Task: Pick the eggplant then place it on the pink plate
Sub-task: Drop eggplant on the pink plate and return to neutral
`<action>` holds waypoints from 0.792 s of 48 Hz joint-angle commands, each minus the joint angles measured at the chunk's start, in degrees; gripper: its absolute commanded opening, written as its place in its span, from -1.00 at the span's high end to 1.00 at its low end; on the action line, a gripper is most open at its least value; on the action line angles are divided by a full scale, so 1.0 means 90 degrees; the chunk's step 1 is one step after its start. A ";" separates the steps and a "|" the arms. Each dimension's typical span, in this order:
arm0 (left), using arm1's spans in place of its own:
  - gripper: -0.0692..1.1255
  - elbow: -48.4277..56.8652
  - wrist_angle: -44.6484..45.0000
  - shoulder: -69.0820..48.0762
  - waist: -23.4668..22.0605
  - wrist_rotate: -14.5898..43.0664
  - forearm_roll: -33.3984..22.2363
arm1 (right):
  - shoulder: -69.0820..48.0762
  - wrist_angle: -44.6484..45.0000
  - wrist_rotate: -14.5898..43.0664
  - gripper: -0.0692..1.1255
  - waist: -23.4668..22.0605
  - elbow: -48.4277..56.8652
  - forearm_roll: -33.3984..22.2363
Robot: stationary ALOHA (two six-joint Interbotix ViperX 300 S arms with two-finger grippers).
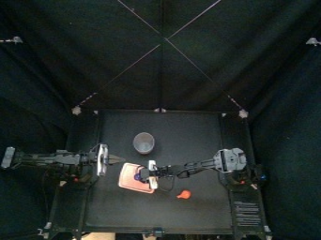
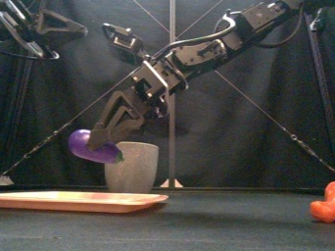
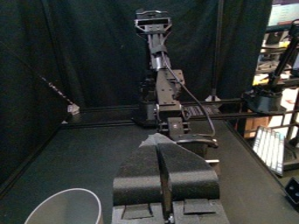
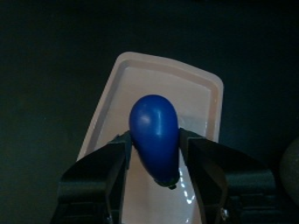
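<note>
Front view shows right hand [image 2: 113, 149] gripping eggplant [image 2: 88, 145] clear above pink plate [image 2: 78, 201], inside its edges

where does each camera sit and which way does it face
top: high above, looking down on the black table; both arms show, right gripper over the flat pink tray.
front: table height, front edge, looking level; right gripper holds the purple toy eggplant above the tray.
left wrist: on left arm, looking across the table; left gripper, jaws shut.
right wrist: looking down; jaws around the eggplant.
shared: front and right wrist both show eggplant over tray.
</note>
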 commanded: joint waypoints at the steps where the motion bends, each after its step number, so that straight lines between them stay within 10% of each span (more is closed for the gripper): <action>1: 0.95 -0.0088 -0.0029 0.0010 0.0010 0.0000 0.0020 | -0.0146 -0.0010 -0.0010 -0.45 -0.0039 -0.0156 0.0059; 38: 0.95 -0.0078 -0.0029 -0.0010 0.0000 0.0000 0.0020 | -0.3047 -0.0752 -0.0029 -0.62 -0.0820 0.1836 -0.0098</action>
